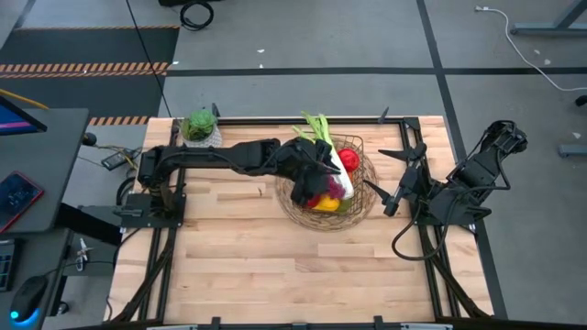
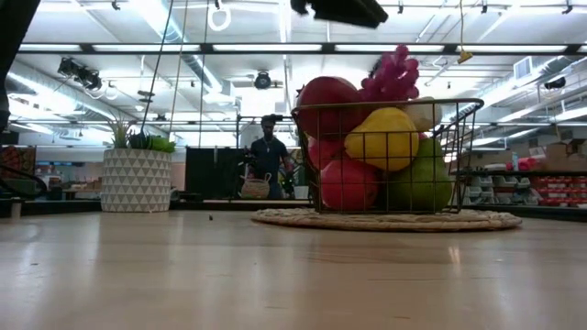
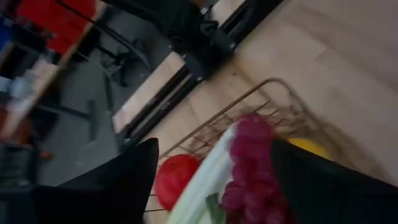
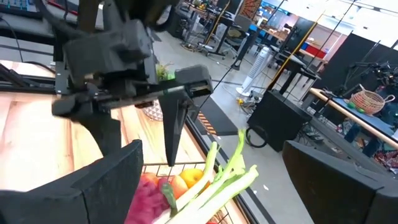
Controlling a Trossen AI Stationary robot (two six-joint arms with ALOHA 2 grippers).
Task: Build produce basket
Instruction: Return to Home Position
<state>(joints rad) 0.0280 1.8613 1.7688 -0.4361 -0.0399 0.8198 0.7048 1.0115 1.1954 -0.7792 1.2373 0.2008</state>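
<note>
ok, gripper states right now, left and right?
Left gripper: open, empty, above the basket.
Right gripper: open, empty, off to the basket's right.

The wooden table (image 1: 257, 266) carries the basket (image 1: 362, 211) and a potted plant (image 1: 199, 126).

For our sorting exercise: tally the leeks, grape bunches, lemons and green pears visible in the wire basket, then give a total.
Leek: 1
Bunch of purple grapes: 1
Lemon: 1
Green pear: 1
Total: 4, in the basket under the open left gripper; the right gripper is open beside it.
</note>
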